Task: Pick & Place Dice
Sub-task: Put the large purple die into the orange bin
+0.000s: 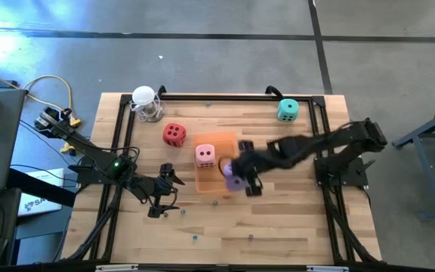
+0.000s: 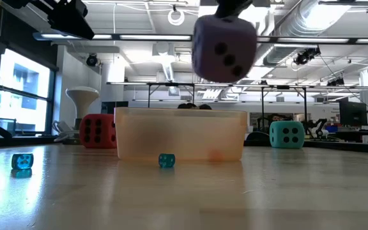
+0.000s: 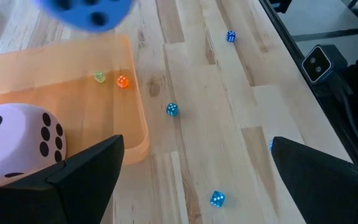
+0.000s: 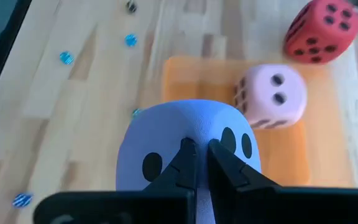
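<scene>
The purple die [image 2: 224,48] hangs in the air over the right near part of the translucent orange tray [image 2: 181,131], held by my right gripper [image 4: 197,155], which is shut on it. In the high view the purple die [image 1: 235,181] appears over the tray's right near corner. The pink die [image 1: 205,156] rests inside the tray [image 1: 216,143]. On the table stand the red die [image 1: 174,134], left of the tray, and the teal die [image 1: 288,110], far right. My left gripper [image 3: 194,152] waits open near the tray's near left side. My right gripper pinches the purple die's upper face [image 4: 166,134] between its two fingers, which stand almost together in the soft surface. The fingers [image 4: 219,163] come from above, pointing down. The die hangs below them, lifted clear of tray and table, slightly tilted.
Tiny blue dice [image 2: 166,160] lie scattered on the wood near the tray [image 3: 172,109], and two small beads [image 3: 122,81] lie inside it. A white bulb-like object [image 1: 146,102] stands at the far left corner. Black frame rails [image 1: 327,189] border the table's sides.
</scene>
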Controlling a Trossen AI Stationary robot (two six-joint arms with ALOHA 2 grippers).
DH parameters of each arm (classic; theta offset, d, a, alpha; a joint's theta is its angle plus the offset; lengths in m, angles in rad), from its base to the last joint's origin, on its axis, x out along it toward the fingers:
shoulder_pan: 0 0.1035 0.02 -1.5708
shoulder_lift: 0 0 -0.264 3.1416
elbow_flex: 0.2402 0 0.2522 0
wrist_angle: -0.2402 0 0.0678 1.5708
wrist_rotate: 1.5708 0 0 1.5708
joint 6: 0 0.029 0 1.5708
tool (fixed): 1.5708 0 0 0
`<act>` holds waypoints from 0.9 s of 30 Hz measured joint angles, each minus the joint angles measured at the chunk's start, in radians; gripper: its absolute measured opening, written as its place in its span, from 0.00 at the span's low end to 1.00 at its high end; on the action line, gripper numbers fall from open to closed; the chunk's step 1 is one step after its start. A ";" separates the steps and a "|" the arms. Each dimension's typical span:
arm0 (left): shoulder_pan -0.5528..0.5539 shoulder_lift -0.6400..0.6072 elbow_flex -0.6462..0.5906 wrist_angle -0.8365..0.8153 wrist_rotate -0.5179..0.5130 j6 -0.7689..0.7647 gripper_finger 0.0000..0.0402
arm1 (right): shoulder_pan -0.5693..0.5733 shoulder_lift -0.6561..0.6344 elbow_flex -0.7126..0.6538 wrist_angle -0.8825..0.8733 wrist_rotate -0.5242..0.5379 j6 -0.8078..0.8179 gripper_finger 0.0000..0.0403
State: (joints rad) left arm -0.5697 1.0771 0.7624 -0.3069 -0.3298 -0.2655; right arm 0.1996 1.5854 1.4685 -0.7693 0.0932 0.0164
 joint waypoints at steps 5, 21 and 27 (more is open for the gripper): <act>0.000 0.000 0.000 0.001 0.000 0.006 0.99 | -0.147 0.029 0.001 0.052 -0.080 -0.079 0.00; 0.000 0.000 0.000 0.000 0.000 0.014 0.99 | -0.406 0.196 0.000 0.097 -0.284 -0.191 0.00; 0.000 0.000 0.000 0.000 0.000 0.013 0.99 | -0.433 0.218 0.000 0.102 -0.310 -0.192 0.02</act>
State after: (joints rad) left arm -0.5697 1.0767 0.7624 -0.3065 -0.3298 -0.2523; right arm -0.2333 1.8034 1.4689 -0.6674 -0.2168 -0.1761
